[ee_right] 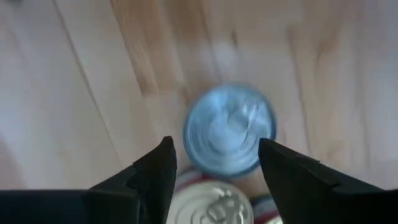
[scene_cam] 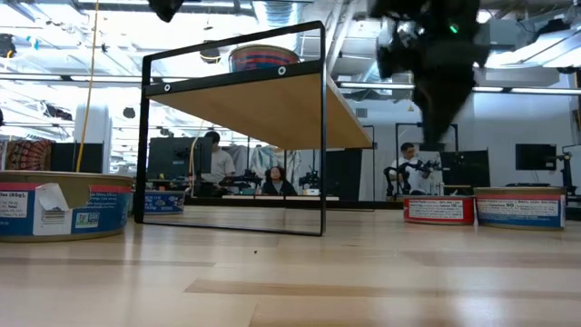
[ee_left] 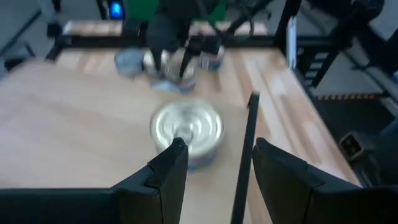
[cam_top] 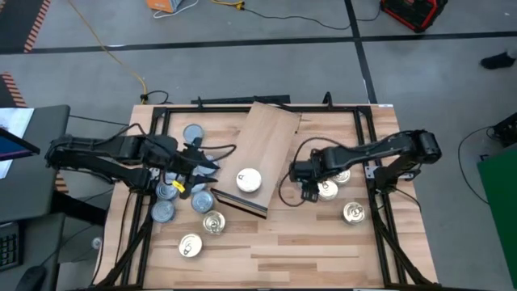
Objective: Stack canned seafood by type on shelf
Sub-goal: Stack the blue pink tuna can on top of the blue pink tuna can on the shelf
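So right now the right gripper [ee_right: 214, 165] is hanging over a blue-grey tin [ee_right: 229, 129] on the tabletop, fingers spread apart with nothing between them, and in the right wrist view the tin sits just ahead of the fingertips, roughly centred between them. It's a flat round can, so no long axis to worry about; I'd guess the next move is basically straight down and close. A pale gold-lidded tin [ee_right: 208, 205] sits right beside it, nearly touching, so that finger could clip it. From above, the right gripper [cam_top: 308, 182] is just off the shelf's right edge, in a small bunch of tins with one more further out [cam_top: 353, 212]. The left gripper [ee_left: 214, 162] is also open and empty, pointing at a pale-lidded tin [ee_left: 187, 127] sitting on the shelf [cam_top: 271, 141]. That one [cam_top: 249, 180] is the only can I can see on the board, near its dark front edge. Everything else is still loose on the table [cam_top: 323, 242], mostly the mixed cluster [cam_top: 182, 206] around the left arm, so the sorting has barely started I reckon
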Controlling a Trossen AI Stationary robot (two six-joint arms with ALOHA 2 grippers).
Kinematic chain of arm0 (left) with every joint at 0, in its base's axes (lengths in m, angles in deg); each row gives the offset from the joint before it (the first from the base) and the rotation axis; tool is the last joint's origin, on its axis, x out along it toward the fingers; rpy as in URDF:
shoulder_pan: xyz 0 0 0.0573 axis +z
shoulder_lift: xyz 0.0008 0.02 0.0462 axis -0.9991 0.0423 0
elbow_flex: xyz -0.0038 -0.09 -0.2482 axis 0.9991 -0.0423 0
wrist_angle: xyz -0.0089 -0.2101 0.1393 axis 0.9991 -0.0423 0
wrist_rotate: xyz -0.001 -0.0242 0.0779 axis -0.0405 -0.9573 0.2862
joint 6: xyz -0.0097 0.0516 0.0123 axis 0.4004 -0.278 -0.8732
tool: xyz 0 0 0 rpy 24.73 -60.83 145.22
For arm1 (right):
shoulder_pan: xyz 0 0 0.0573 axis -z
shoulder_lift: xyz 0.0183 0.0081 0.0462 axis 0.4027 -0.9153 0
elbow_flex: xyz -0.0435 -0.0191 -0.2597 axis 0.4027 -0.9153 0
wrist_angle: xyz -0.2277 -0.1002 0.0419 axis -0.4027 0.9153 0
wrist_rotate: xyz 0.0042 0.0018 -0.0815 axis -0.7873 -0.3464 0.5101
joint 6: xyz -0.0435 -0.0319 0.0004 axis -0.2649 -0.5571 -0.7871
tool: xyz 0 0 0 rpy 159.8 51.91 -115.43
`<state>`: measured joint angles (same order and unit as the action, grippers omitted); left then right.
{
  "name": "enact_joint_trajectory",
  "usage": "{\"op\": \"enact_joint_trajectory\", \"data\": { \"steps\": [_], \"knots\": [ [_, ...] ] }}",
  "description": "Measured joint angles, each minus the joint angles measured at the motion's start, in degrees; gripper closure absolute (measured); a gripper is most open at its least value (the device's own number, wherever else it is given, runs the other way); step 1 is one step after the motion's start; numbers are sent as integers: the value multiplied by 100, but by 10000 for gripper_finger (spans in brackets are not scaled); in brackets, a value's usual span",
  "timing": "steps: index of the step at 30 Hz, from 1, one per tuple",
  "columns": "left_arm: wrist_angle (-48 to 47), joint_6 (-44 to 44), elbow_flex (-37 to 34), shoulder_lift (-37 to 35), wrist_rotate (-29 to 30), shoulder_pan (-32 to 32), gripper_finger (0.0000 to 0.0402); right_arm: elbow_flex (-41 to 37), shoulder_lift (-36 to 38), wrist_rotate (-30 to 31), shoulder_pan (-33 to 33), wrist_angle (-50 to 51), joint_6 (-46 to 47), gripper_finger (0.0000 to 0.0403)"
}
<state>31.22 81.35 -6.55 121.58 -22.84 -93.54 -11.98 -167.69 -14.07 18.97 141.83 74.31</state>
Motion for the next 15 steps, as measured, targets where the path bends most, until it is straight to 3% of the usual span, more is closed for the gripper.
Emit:
{"op": "enact_joint_trajectory", "data": {
  "steps": [7, 15],
  "knots": [
    [-512, 178, -2, 15, 504, -400, 228, -491, 0, -411, -427, 294, 467, 163],
    [-582, 178, -4, 11, 597, -675, 228, -1010, 0, -261, -977, 345, 1130, 192]
  ]
}}
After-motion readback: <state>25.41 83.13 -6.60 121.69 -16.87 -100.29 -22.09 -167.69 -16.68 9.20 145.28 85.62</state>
